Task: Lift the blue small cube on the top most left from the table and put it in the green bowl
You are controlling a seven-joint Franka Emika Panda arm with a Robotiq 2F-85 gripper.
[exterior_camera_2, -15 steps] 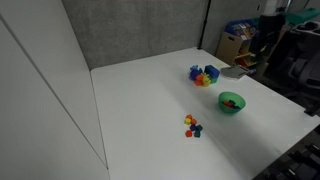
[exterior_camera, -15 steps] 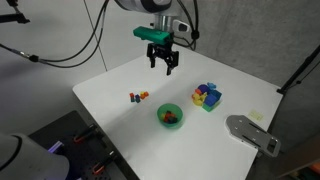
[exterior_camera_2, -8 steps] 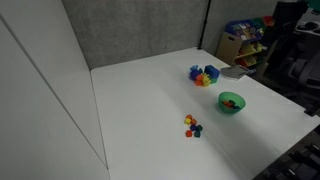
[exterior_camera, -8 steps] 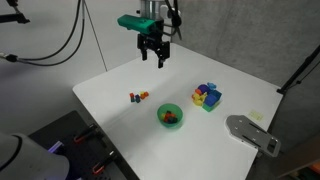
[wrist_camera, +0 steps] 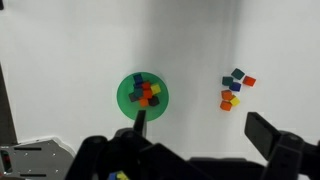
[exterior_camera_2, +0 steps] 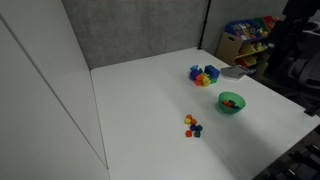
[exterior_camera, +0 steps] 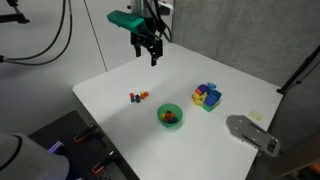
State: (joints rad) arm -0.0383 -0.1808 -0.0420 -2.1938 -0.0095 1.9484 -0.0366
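The green bowl [exterior_camera: 170, 116] stands near the middle of the table and holds several tiny cubes; it also shows in an exterior view [exterior_camera_2: 231, 102] and in the wrist view [wrist_camera: 124, 95]. A small group of tiny cubes [exterior_camera: 138, 97] lies on the table apart from the bowl. The blue small cube [wrist_camera: 236, 87] is in that group, among red, orange and yellow ones. My gripper [exterior_camera: 148, 50] hangs high above the middle of the table, open and empty. In the wrist view its fingers [wrist_camera: 203, 128] frame bare table between the bowl and the cubes.
A cluster of larger yellow, blue and purple blocks [exterior_camera: 206, 96] sits to one side of the bowl. A grey metal plate [exterior_camera: 250, 133] juts out at the table's corner. Cables hang behind the arm. Boxes [exterior_camera_2: 245, 40] stand beyond the table.
My gripper has moved sideways and slightly up over the middle of the table, staying open. The bowl and cubes have not moved.
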